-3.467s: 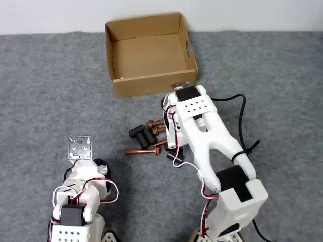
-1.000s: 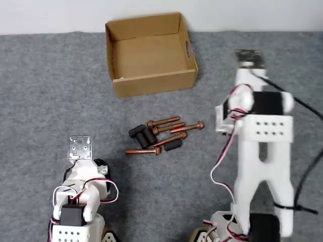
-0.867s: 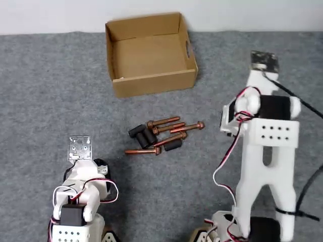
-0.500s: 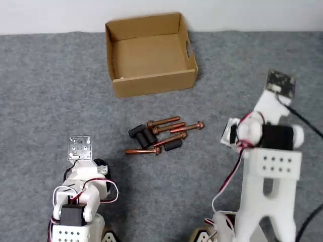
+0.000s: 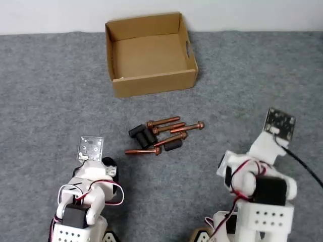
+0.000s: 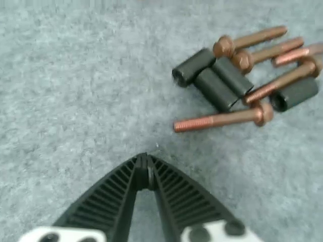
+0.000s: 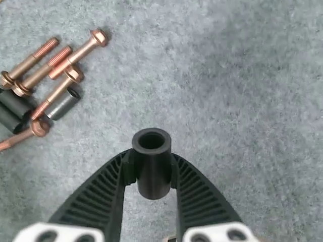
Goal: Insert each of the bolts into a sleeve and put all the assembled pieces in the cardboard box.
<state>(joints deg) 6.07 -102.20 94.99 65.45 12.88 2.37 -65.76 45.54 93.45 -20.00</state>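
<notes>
Right tool (image 7: 151, 169) clamped on black sleeve (image 7: 152, 151), open bore facing wrist camera, over grey counter (image 5: 40, 101), right of pile. Left tool (image 6: 145, 164) closed, nothing gripped, tips just near of pile. Five copper bolts (image 6: 222, 119) and loose sleeves (image 6: 217, 83) heaped mid-counter, touching; sleeves maybe three or four, overlap hides count. Open cardboard box (image 5: 151, 83) at far side, apart from pile.

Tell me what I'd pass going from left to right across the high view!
left pincer → pile of copper bolts and black sleeves → right pincer, shut on the held sleeve. The cardboard box sits across the pile's span, so it's left out.
</notes>
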